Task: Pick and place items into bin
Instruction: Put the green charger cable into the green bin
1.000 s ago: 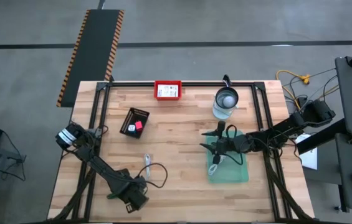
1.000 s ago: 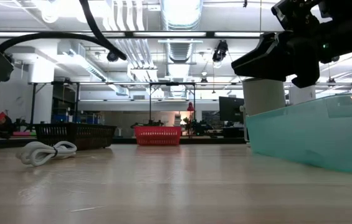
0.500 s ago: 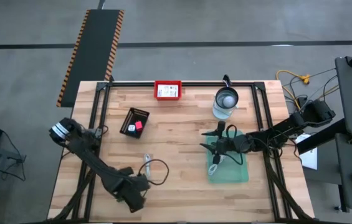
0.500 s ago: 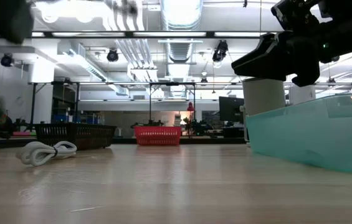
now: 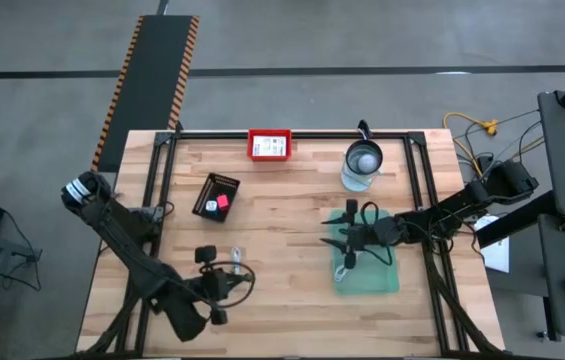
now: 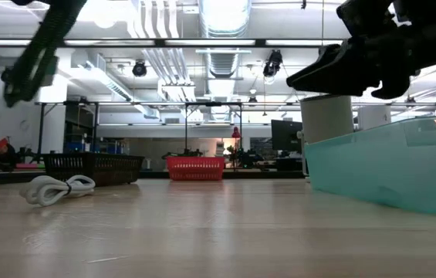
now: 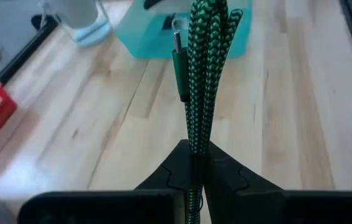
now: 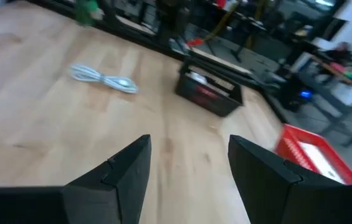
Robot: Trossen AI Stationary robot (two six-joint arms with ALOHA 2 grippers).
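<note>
Items for sorting lie spread over the wooden table, the largest thing in view, with black rails along its edges. The teal bin comes next, sitting on the table's right half, its pale green wall filling the right of the low view. Over the bin hangs the right hand, fingers partly open with nothing between them. Near the table's front left, the left hand is raised off the wood, its fingers pinched tight on a green braided cable folded into a bundle, a plug end showing beside the strands. A pale canister with a dark rim stands behind the bin. A red tray holding a white card sits at the back edge, and a black basket with a pink cube inside lies left of centre. A white coiled cable rests on the wood, well apart from the bin.
</note>
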